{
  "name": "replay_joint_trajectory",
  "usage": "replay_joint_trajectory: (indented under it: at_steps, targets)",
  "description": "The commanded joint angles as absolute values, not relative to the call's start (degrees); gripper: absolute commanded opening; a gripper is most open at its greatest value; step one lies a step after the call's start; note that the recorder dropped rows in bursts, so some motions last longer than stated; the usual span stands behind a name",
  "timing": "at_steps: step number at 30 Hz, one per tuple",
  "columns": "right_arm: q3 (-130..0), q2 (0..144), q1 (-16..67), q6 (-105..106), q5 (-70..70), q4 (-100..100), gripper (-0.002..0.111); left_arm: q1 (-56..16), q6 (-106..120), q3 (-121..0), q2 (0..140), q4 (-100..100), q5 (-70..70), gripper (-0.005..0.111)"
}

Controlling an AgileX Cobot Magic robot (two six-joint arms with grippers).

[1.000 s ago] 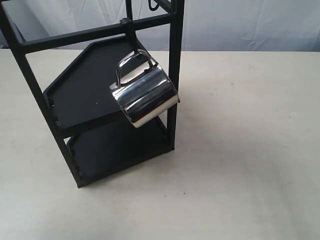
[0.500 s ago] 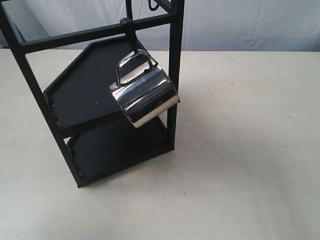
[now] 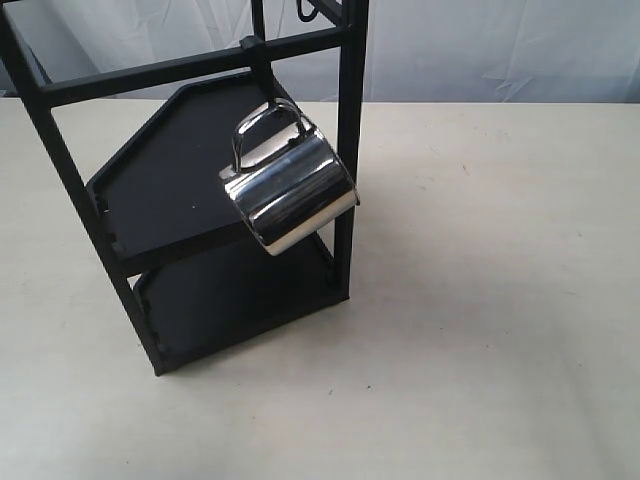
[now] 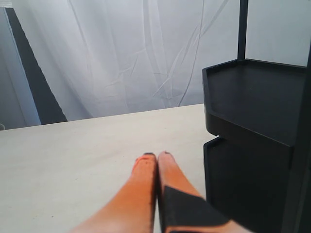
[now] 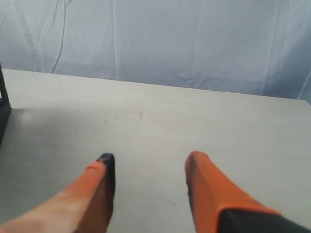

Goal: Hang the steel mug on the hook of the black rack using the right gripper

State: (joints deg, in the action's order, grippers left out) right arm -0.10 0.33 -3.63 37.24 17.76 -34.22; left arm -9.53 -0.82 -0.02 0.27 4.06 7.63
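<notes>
Looking at the earlier pictures and this one, we see no change: the steel mug (image 3: 291, 193) hangs in the same spot and nothing has moved.

We see the mug's thin looped handle (image 3: 264, 128) caught over the hook (image 3: 262, 75), the thin rod coming down from the crossbar of the black rack (image 3: 349, 150). The mug tilts, with its open end pointing down and toward the left. It hangs in front of the upper shelf (image 3: 165, 185) and just beside the rack's front post. No arm or gripper shows in the outside view.

We see the right gripper (image 5: 148, 167) over the bare pale table (image 5: 160, 121), well away from the mug. Its orange fingers (image 5: 206, 187) stand wide apart and hold nothing. One dark edge of the rack shows at the side of that view.

We see the left gripper (image 4: 157, 156) well above the table, near the rack's two shelves. Its orange fingers (image 4: 141, 189) are pressed together with nothing between them.

A white cloth (image 3: 500, 45) hangs behind the table.
</notes>
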Motion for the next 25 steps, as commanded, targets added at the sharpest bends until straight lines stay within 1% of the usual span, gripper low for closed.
replay_joint_trajectory:
  at_steps: [1,4,7,25]
  targets:
    - [0.0,0.0,-3.91,33.09,18.54,-28.76,0.025,-9.8,-0.96,0.0,0.0,4.11,7.32,0.002]
    - [0.0,0.0,-3.91,32.96,20.42,-23.68,0.01,-9.8,-0.96,0.0,0.0,4.11,7.32,0.002]
    - [0.0,0.0,-3.91,32.96,20.42,-23.56,-0.001,-9.8,-0.96,0.0,0.0,4.11,7.32,0.002]
    - [0.0,0.0,-3.91,32.96,20.42,-24.0,-0.001,-9.8,-0.96,0.0,0.0,4.11,7.32,0.002]
